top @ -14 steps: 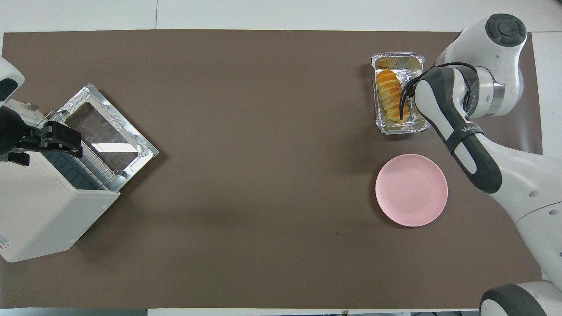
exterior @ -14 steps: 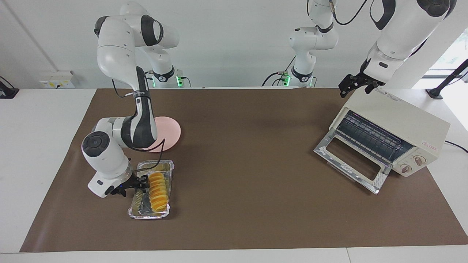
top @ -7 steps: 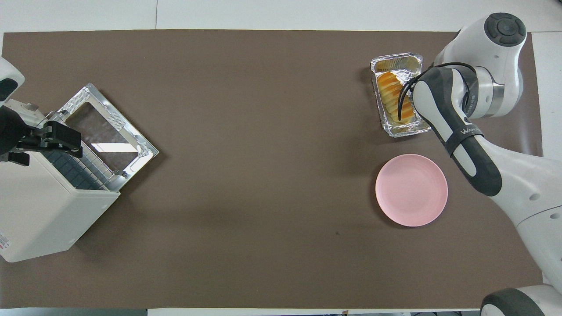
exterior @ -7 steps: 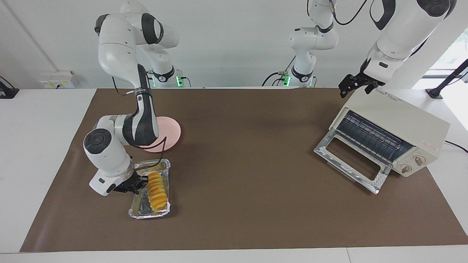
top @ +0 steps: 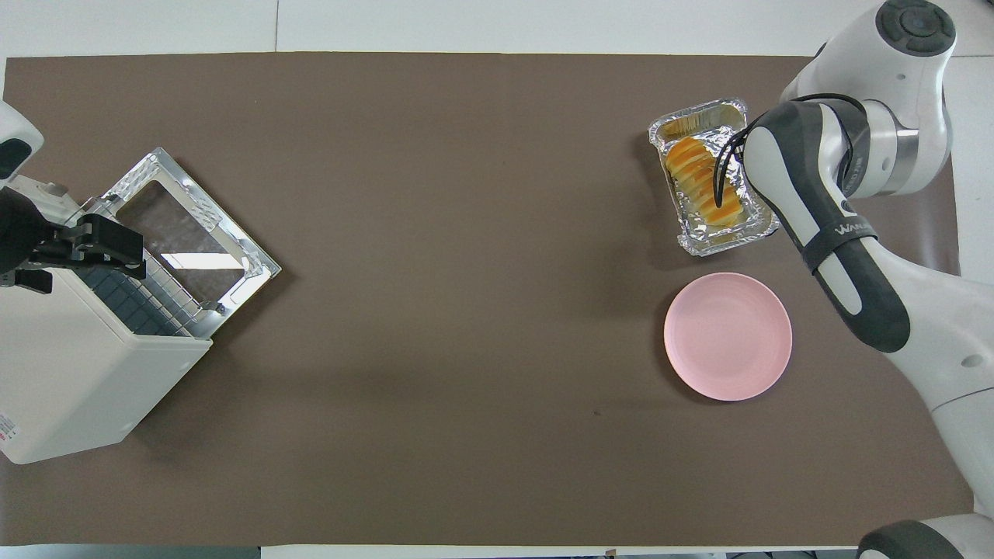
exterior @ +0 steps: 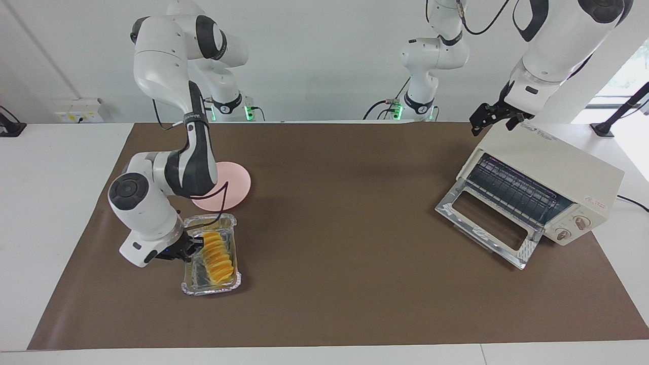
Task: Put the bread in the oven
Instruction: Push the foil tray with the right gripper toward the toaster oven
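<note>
Judging by how things lie, the job is barely begun: the small ridged golden-yellow loaf of bread (exterior: 217, 257) sits in the crinkled silver foil tray (exterior: 230, 285) near the bench's corner at the right arm's end, with none of it in the oven yet. The right pincer (exterior: 188, 248) is low at the tray's side, its fingertips closed at the tray's rim beside the bread; whether they pinch foil or loaf I cannot tell. A round pink plate (exterior: 238, 183) lies just beside the tray, nearer the robots. At the left arm's end, the boxy cream-white toaster oven (exterior: 557, 172) stands with its glass door dropped open and its wire rack bare. The left pincer (exterior: 489, 117) waits over the oven's top, fingers spread. Lifting has just begun; carrying across the bench and placing on the rack remain.
</note>
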You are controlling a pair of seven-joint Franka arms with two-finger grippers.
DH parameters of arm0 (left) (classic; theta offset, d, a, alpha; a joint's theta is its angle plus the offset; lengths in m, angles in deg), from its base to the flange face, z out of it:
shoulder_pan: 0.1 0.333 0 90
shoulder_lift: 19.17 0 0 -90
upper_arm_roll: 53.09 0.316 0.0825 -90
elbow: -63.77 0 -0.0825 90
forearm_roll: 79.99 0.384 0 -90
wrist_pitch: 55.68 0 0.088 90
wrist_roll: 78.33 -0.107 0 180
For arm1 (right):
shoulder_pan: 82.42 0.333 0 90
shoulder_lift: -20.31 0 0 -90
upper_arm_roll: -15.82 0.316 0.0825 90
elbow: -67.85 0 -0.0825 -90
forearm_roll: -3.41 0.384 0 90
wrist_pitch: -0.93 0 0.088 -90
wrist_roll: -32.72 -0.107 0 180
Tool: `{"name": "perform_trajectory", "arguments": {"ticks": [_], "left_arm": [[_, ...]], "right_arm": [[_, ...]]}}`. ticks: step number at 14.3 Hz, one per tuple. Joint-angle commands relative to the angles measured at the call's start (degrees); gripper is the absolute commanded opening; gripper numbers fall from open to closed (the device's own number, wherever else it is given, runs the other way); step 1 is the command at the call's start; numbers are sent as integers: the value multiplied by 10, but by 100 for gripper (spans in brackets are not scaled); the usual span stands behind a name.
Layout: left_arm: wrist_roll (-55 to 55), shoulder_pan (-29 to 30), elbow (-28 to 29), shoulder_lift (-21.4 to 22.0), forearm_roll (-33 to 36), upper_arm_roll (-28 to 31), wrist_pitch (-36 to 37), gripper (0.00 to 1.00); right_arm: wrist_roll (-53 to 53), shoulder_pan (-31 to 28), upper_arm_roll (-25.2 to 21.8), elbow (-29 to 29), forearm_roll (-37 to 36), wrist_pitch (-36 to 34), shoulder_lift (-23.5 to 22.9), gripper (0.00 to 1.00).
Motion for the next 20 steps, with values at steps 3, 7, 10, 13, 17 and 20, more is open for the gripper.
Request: {"name": "perform_trajectory", "arguments": {"ticks": [3,7,10,13,17,20], "left_arm": [[0,5,16,15,-7,-1,-1,100],[1,5,16,15,-7,-1,-1,100],[1,5,16,15,-7,-1,-1,100],[0,5,16,15,-7,-1,-1,100],[0,5,16,15,-7,-1,-1,100],[1,5,16,15,-7,-1,-1,100]], "right_arm": [[-52,41,15,63,28,-111,21,0],[-225,121,15,90,73,-145,20,0],[-318,179,14,77,92,-121,19,0],[-368,226,14,30,129,-60,18,0],[-433,277,15,-70,150,62,37,0],[-379,293,15,-112,150,101,50,0]]}}
